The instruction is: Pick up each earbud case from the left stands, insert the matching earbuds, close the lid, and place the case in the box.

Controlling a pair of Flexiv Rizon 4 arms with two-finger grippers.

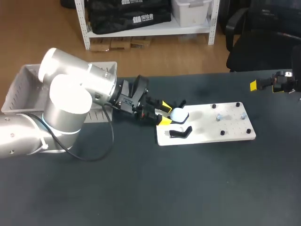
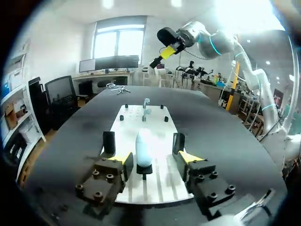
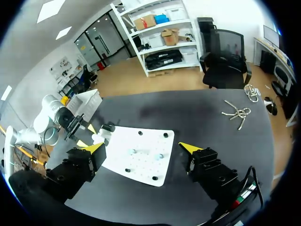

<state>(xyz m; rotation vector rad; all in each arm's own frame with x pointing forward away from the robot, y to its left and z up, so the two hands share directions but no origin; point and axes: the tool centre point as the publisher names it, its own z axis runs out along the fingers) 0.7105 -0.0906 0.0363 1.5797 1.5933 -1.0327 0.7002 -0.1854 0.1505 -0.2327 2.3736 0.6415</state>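
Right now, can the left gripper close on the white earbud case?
Probably yes: the white earbud case sits upright between the left gripper's open fingers, with a clear gap on each side and nothing in between.

Setting: robotics laboratory, bench station.
Evidence:
- Two jointed robot arms at one dark matte tabletop (image 1: 141, 188). The left arm (image 1: 70, 99) has a white casing and a loose black cable. The right arm (image 2: 221, 42) is white with teal rings.
- Left pincer (image 1: 165, 113) and right pincer (image 3: 142, 147), both yellow-tipped.
- White fixture plate (image 1: 211, 134) lying flat on the tabletop, set with black pegs and a black stand (image 1: 180, 132).
- White slatted box (image 1: 19, 89) at the tabletop's left edge.
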